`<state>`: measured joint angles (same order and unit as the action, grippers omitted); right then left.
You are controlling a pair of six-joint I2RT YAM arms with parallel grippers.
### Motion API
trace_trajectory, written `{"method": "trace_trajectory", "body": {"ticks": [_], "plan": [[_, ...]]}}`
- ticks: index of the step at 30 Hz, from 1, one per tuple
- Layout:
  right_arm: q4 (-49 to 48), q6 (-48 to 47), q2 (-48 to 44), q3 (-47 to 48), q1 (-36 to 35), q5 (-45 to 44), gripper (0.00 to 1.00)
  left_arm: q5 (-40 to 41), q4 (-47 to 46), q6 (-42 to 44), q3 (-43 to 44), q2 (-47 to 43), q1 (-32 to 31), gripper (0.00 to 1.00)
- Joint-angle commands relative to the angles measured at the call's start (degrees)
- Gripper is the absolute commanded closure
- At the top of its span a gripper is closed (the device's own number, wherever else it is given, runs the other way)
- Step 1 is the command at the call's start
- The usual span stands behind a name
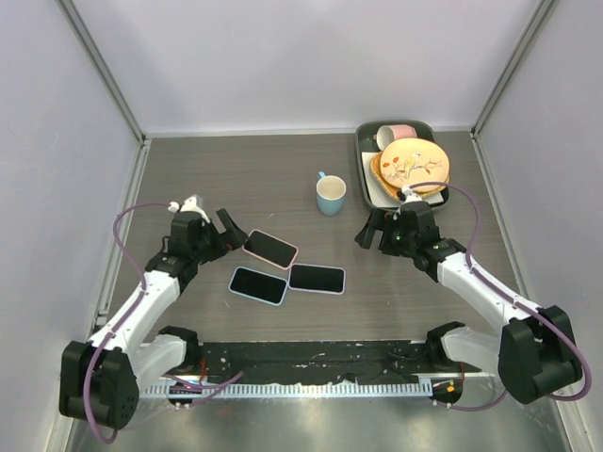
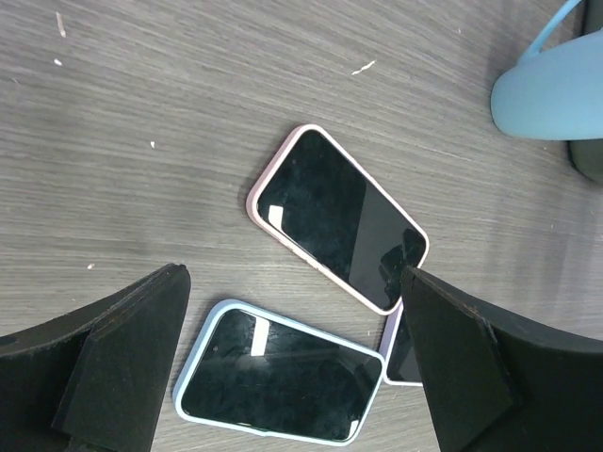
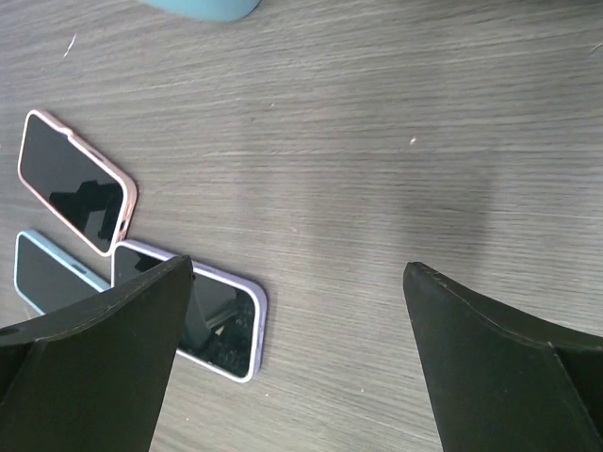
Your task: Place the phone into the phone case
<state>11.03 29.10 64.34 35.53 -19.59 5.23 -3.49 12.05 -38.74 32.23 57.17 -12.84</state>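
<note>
Pink-cased phone (image 1: pixel 271 249), blue-cased phone (image 1: pixel 258 284), lilac-cased phone (image 1: pixel 317 279) clustered, left tool (image 2: pixel 292 275), right tool (image 3: pixel 297 266) both agape

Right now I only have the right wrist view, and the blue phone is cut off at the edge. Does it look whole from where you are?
Observer: Yes. The left wrist view shows the whole blue phone, a dark glossy face inside a light blue rim.
Operator: And my other side?
Observer: The left gripper is open, just beside the pink phone, on the side away from your right arm.
Operator: Anything else out there?
Observer: A tray at the far right holds a plate and a pink mug.
</note>
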Motion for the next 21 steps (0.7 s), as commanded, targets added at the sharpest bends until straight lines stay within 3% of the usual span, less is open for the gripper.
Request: {"method": "trace_trajectory", "body": {"ticks": [1, 13, 21], "plan": [[-2.8, 1.2, 0.3, 0.2, 0.1, 4.5, 0.0, -5.0, -3.4, -1.7, -0.9, -1.2, 1.0, 0.0], [-3.1, 0.2, -1.9, -0.3, 0.1, 3.9, 0.0, -3.7, -2.5, -0.9, 0.6, -2.1, 1.0, 0.0], [-3.8, -1.6, -5.3, 2.0, 0.1, 6.6, 0.0, 0.1, -0.6, 3.8, 2.0, -10.3, 0.9, 0.0]]}}
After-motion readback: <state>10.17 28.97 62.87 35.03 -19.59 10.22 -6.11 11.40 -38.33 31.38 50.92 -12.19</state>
